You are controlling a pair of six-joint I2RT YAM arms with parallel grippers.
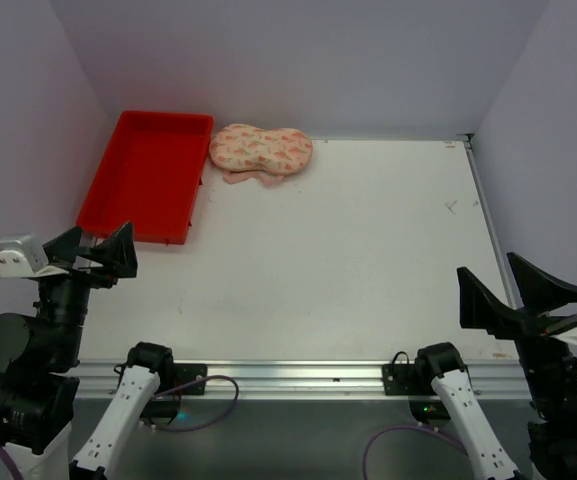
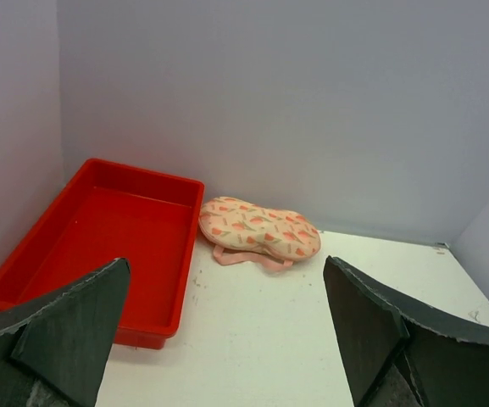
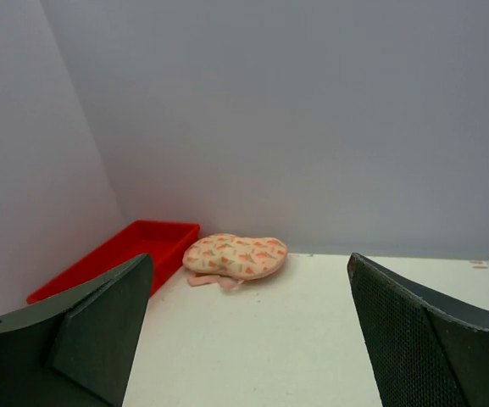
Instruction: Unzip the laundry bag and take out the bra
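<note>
The laundry bag (image 1: 261,148) is a peanut-shaped cream pouch with an orange-pink print. It lies closed at the far edge of the white table, right of the red tray, and also shows in the wrist views (image 2: 259,227) (image 3: 236,256). A pink strip of fabric (image 1: 240,177) pokes out from under its near side. The bra is hidden. My left gripper (image 1: 96,250) hovers open near the front left, short of the tray, far from the bag. My right gripper (image 1: 485,263) stands open at the front right. Nothing lies between either pair of fingers (image 2: 227,263) (image 3: 250,256).
The red tray (image 1: 148,190) sits at the back left against the wall, its long side running toward me, with nothing visible in it (image 2: 117,229). Pale walls close the table on the left, back and right. A metal rail (image 1: 298,375) runs along the near edge.
</note>
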